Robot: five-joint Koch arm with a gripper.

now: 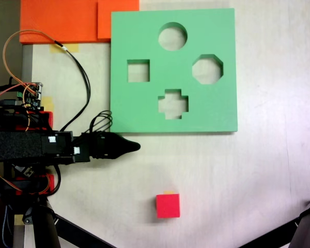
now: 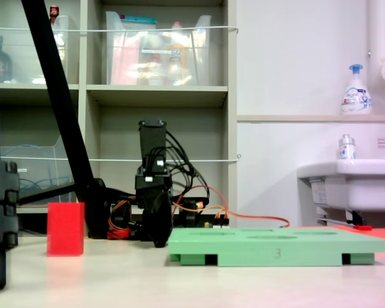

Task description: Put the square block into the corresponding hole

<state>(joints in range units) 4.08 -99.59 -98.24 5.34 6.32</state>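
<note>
The square block [image 1: 168, 205], a red foam cube, rests on the white table near the bottom centre; in the side-on fixed view the block [image 2: 65, 228] stands at the left. The green foam board [image 1: 217, 111] lies flat at the top, and its square hole [image 1: 138, 71] is on the left side. My gripper [image 1: 133, 146] points right, just below the board's lower left corner and above-left of the block, holding nothing. Its jaws are part open, though from above they look like one dark tip. From the side the gripper [image 2: 158, 239] hangs low over the table, left of the board [image 2: 276, 247].
The board also has a round hole [image 1: 172, 36], an octagonal hole [image 1: 207, 68] and a cross hole [image 1: 172, 103]. Orange foam sheets [image 1: 67, 20] lie at the top left. Cables [image 1: 77, 67] loop beside the arm. Black tripod legs [image 1: 299, 232] cross the bottom corners.
</note>
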